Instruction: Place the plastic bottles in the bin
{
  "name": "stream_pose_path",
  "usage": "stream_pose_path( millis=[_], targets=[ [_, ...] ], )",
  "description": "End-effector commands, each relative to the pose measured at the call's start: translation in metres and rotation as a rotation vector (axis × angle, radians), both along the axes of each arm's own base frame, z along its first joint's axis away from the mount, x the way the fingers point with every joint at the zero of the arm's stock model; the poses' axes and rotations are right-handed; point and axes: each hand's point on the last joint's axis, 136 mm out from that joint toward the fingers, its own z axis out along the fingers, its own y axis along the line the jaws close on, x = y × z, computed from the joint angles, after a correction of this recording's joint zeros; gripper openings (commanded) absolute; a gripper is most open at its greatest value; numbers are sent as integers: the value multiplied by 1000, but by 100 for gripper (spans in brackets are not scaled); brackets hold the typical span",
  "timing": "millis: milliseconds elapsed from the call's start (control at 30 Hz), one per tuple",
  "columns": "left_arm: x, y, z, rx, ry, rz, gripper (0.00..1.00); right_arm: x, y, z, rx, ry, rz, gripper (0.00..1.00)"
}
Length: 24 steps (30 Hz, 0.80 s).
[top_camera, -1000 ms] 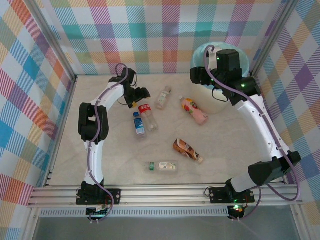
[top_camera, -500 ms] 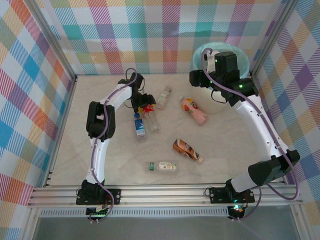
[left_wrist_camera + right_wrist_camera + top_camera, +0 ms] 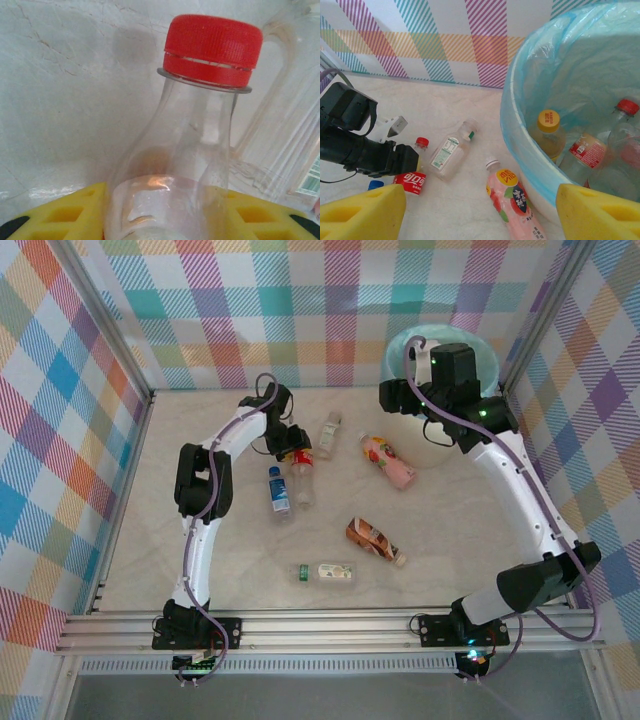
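A clear bottle with a red cap (image 3: 212,47) and red label (image 3: 410,181) lies on the table. My left gripper (image 3: 292,447) is closing on its shoulder, with a yellow pad on each side (image 3: 167,212). My right gripper (image 3: 480,215) hangs open and empty by the near rim of the bin (image 3: 512,107). The bin (image 3: 400,345) holds a yellow-capped bottle (image 3: 547,131) and red-labelled ones (image 3: 590,147). Loose on the table lie a pink bottle (image 3: 388,460), a white-labelled clear one (image 3: 327,434), a blue-labelled one (image 3: 277,490), a brown one (image 3: 375,539) and a green-labelled one (image 3: 325,572).
Plaid walls close in the table (image 3: 450,530) on three sides, with metal posts at the corners. The bin sits in the far right corner. The pink bottle (image 3: 512,200) lies just beside the bin's wall, below my right gripper.
My left gripper swung right and came down over the red-capped bottle, closing on it; the bottle turned more upright in the top view. The right arm barely shifted.
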Motion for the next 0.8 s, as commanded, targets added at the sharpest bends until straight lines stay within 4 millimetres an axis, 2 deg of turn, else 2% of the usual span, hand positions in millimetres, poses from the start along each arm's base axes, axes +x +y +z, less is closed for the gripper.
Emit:
stream_pose_path(
  millis=[0, 100, 267, 433, 567, 633, 767],
  targets=[
    [11, 4, 63, -37, -128, 5, 46, -9, -4, 28, 19, -77, 4, 78],
    [12, 8, 83, -43, -174, 13, 45, -12, -3, 35, 39, -85, 13, 77],
    [15, 10, 133, -73, -304, 17, 44, -15, 10, 47, 102, -90, 65, 76],
    [9, 12, 195, -91, -476, -17, 43, -25, 45, 68, 212, -108, 245, 76],
    [-11, 13, 245, -80, -681, -103, 43, -38, 78, 88, 340, -122, 443, 76],
    [-25, 9, 263, -82, -775, -173, 43, -42, 91, 95, 397, -113, 515, 76],
    [-62, -1, 284, -78, -912, -312, 43, -44, 116, 100, 464, -76, 619, 74]
  ],
)
